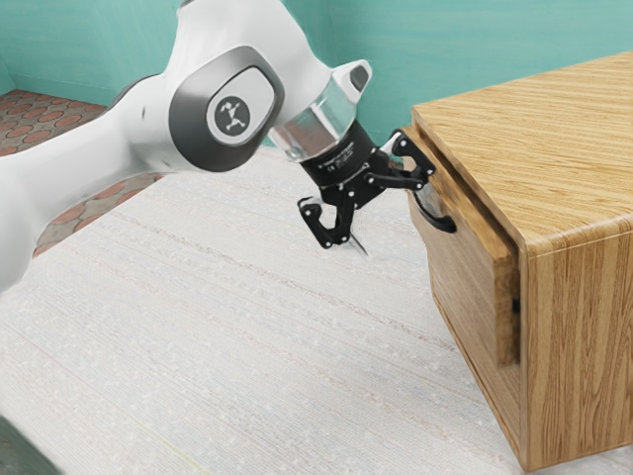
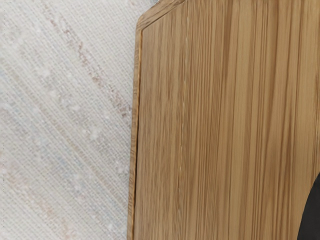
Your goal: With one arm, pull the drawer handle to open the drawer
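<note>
Exterior view first: the arm reaches in from the exterior view's left, and the gripper is right up at the wooden cabinet on the exterior view's right. Its fingers are spread wide, gripping nothing. The far one sits by the top end of the black drawer handle, and the near one hangs out over the floor. The handle curves off the drawer front, high on the panel. That front stands a touch proud of the cabinet side, so I'd judge the drawer barely started, if at all.

To do this well, get the handle squarely between both fingers, or hook one behind the bar. Then pull straight out toward the exterior view's left, in line with the drawer's travel. A skewed pull could slip off or bind.

Below is a pale woven carpet, with reddish patterned tiles at far left and teal walls behind.

Wrist view: we're close on the drawer front's grain, with carpet beside it. There's a dark shape at the edge, handle or finger, can't tell.
</note>
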